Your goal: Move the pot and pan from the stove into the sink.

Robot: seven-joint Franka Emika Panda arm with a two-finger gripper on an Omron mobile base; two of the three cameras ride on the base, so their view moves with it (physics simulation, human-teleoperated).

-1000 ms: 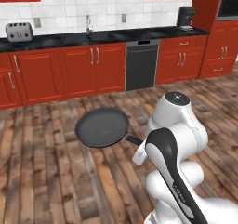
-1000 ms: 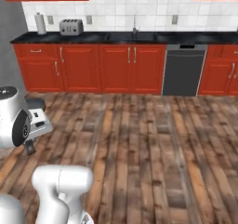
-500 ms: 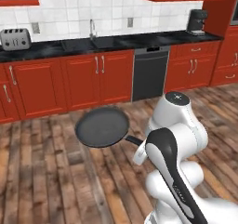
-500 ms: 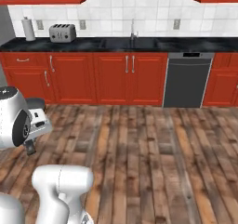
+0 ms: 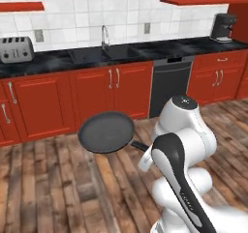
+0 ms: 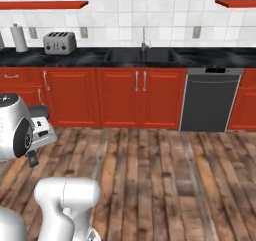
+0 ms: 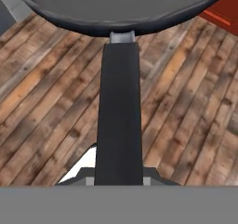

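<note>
Your pincer (image 7: 119,181) is clamped on the long handle of the frying pan (image 5: 106,132), carried level above the wooden floor (image 5: 58,179). The sink (image 5: 104,54) sits in the counter (image 5: 43,63) at 12 o'clock, well apart.

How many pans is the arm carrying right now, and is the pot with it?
1: the pan, held by its handle above the wood floor, short of the sink. No pot visible; it may be out of frame.

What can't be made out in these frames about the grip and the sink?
- Gripper on the pan handle: left base view, hidden behind the arm; hand view, fingertips lost below the handle.
- Sink contents: both base views, too far and dark.
- Pan's far rim: hand view, cut off by the edge.
</note>
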